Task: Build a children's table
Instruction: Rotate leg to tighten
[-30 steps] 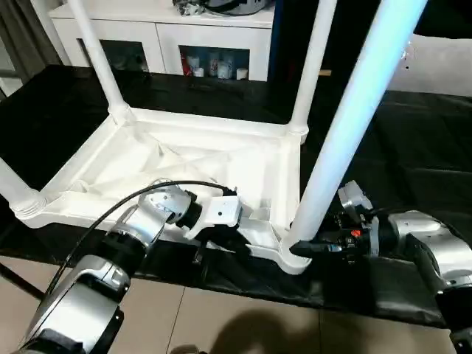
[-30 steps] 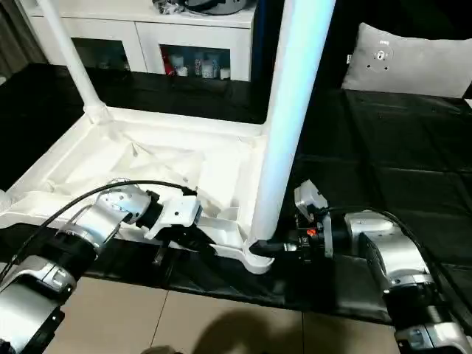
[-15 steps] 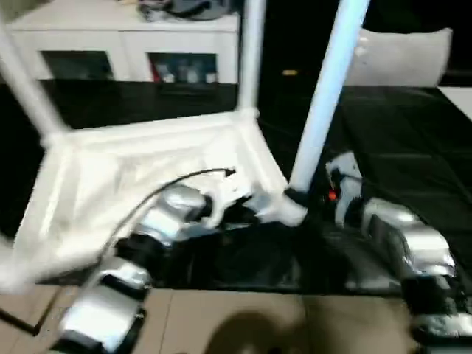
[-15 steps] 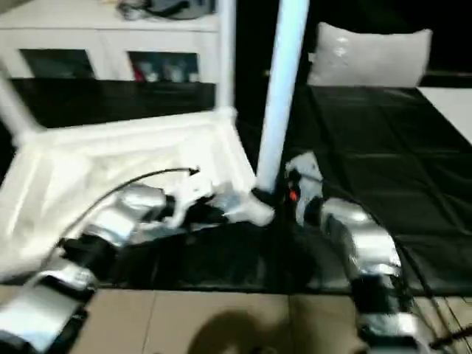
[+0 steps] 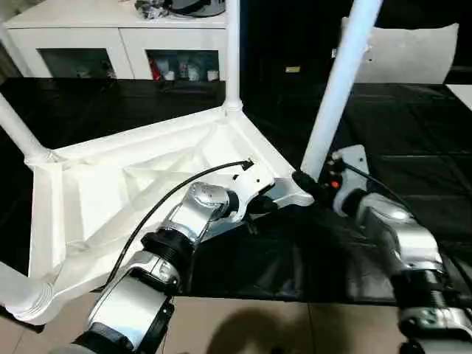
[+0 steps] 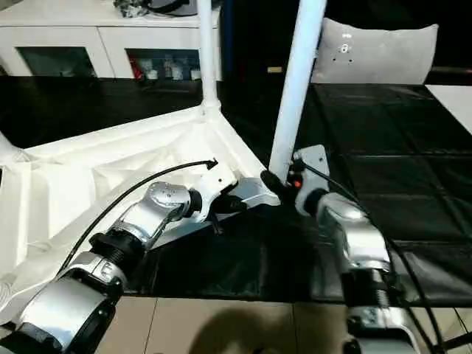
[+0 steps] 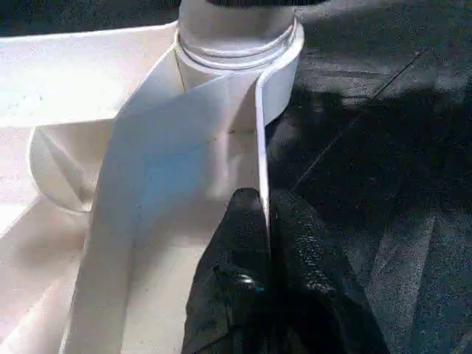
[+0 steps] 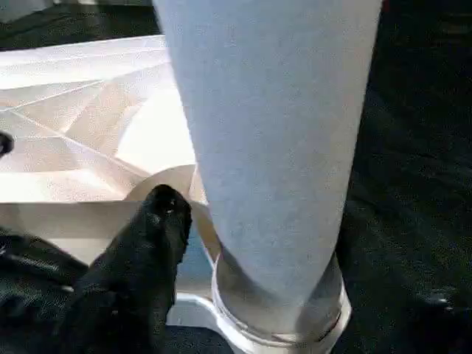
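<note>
While the left gripper [image 7: 267,221] stayed clamped on the table's rim [image 7: 259,133], the right gripper [image 5: 304,181], jaws unreadable, met the leg [image 5: 335,85]; steadying the corner socket [image 7: 240,44] mattered most.

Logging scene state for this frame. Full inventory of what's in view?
children's table: 1, white, upside down on the black surface, legs up
legs: 4 visible, white, standing in the corner sockets
black surface: 1, black, under the table
cabinet: 1, white with glass doors, behind
pillow: 1, grey, far right
left gripper: black, pinching the table's rim near a socket
right gripper: black, at the base of the near leg
</note>
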You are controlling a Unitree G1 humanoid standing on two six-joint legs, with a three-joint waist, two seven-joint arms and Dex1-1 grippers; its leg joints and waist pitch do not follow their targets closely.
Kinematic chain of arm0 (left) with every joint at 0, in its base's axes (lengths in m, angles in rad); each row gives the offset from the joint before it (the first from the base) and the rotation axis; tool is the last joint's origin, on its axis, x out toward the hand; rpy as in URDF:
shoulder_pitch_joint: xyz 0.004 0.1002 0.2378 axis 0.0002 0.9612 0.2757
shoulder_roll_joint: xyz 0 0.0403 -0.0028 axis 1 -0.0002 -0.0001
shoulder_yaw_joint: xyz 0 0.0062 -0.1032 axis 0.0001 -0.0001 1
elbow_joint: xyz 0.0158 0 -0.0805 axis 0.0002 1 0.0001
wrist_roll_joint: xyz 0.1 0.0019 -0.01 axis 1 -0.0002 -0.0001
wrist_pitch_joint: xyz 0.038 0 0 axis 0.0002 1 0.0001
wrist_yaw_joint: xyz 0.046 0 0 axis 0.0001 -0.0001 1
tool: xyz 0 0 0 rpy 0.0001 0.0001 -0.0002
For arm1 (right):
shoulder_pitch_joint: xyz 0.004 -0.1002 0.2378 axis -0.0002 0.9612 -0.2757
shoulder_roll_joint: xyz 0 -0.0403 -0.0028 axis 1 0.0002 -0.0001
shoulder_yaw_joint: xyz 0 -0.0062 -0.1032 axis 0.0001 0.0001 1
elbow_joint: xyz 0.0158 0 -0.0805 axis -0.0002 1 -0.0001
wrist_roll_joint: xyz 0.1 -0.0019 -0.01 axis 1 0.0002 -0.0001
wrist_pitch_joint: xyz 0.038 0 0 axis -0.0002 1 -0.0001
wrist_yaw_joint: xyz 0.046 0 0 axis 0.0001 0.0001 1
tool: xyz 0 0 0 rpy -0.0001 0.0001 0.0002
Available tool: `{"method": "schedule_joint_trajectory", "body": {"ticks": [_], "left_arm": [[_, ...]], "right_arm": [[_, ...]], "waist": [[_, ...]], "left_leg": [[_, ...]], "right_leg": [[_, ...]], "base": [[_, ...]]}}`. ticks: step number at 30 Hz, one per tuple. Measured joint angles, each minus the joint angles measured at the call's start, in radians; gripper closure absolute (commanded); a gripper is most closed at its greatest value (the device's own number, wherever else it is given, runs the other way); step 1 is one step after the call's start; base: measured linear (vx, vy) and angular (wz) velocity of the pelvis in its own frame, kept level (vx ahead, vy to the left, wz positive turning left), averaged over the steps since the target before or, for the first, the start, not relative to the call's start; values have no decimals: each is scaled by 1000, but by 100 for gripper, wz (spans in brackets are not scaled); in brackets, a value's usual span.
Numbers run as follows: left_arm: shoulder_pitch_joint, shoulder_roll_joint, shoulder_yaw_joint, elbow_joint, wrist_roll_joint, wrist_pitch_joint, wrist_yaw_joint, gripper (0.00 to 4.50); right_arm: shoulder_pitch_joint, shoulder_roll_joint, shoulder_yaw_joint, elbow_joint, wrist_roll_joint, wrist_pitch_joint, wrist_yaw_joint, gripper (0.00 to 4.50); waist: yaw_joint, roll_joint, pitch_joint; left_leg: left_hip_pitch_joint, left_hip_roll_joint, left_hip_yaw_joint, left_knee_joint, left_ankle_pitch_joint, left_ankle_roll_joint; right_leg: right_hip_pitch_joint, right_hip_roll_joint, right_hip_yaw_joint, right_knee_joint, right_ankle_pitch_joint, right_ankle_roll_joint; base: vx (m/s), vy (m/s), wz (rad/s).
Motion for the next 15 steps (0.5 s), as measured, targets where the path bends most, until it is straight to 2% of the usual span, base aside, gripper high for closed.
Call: {"method": "schedule_joint_trajectory", "body": {"ticks": [5,6,10,14,15], "left_arm": [[17,61,-20,-7,1,-77,-76,450],[18,68,-21,-7,2,-85,-83,450],[24,119,-37,-7,2,-148,-169,450],[29,176,-59,-6,2,-236,-276,450],[31,193,-71,-6,0,-266,-314,450]], "right_arm": [[40,-86,35,2,15,-60,181,83],[45,-91,38,3,15,-62,198,56],[58,-169,65,3,16,-88,325,27],[71,-228,76,5,25,-138,444,27],[72,-236,78,6,38,-147,485,43]], "waist": [[10,-1,1],[10,-1,1],[14,-3,2],[26,-3,2],[32,-3,2]], "left_leg": [[0,1,0,2,1,0],[0,1,0,3,1,-1],[-1,1,0,4,1,-1],[-2,1,0,4,1,-1],[-3,1,0,4,1,-1]], "right_leg": [[-2,0,0,4,-3,2],[-2,0,0,4,-3,2],[-1,0,1,4,-3,2],[-2,0,1,4,-3,2],[-2,0,1,4,-3,2]], "base": [[0,0,0],[0,0,0],[0,0,0],[0,0,0],[0,0,0]]}}
